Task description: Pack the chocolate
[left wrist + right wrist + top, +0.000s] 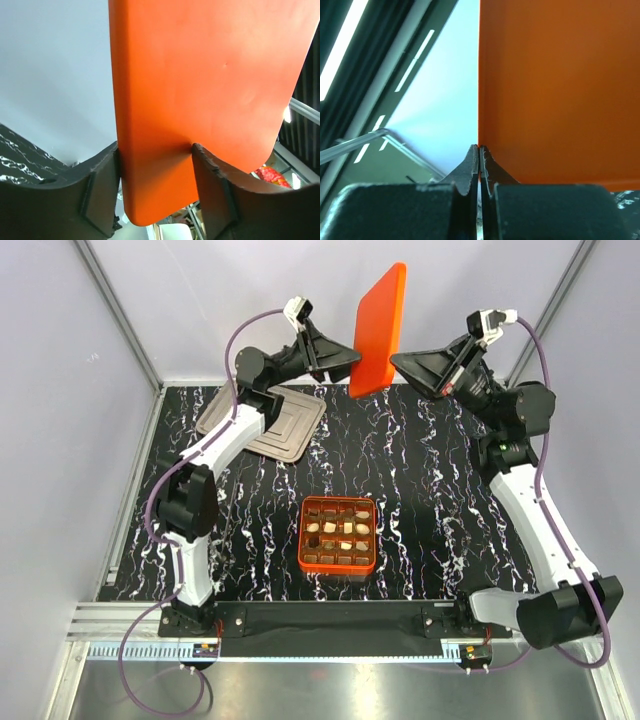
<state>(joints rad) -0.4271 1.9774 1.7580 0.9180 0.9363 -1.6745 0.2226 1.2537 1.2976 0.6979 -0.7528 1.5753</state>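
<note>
The black marbled table (430,500) fills the top view. At about ten o'clock on it lies a flat brown tray (285,425), out of the way of the work. At twelve o'clock the orange lid (378,330) hangs on edge in the air, well above the surface, carried by the right arm alone. This looks like a handover or a re-grip, so it can be turned flat before it goes down. The orange box (300,535) sits just toward six o'clock of centre, open-topped. The left gripper (352,364) meets the lid from nine o'clock, its fingers still open around the rim. The right gripper (396,361), from three o'clock, is pinched tight on the thin wall. The chocolate (347,527), dark and cream pieces, already rests in the box's cells, so closing appears to be the step left
</note>
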